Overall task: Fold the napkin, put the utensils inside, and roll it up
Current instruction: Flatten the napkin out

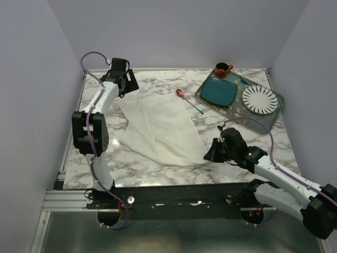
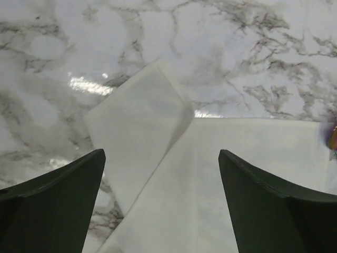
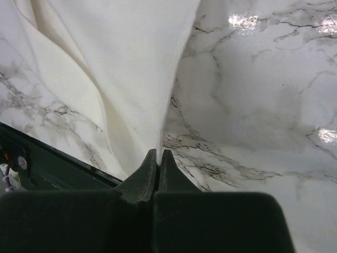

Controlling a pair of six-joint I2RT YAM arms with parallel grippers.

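Two arms, one end effector each.
The left end effector [image 2: 161, 152] is reached out far-left, jaws spread wide, gripping nothing; the right end effector [image 3: 159, 153] sits low, front-right, jaws pinched together on the napkin [image 3: 121, 63] corner.

Top external: taken from above and behind the arm bases [image 1: 108, 203], tilted down over the whole surface [image 1: 131, 168]. Left wrist: aimed steeply down, close over the far-left corner of the napkin [image 2: 142, 132], framed by the left hand [image 2: 161, 151], spread wide. Right wrist: set low and close, behind the right hand [image 3: 159, 154] pinched on the napkin's near-right corner. Overlapped on napkin and marble in all three.
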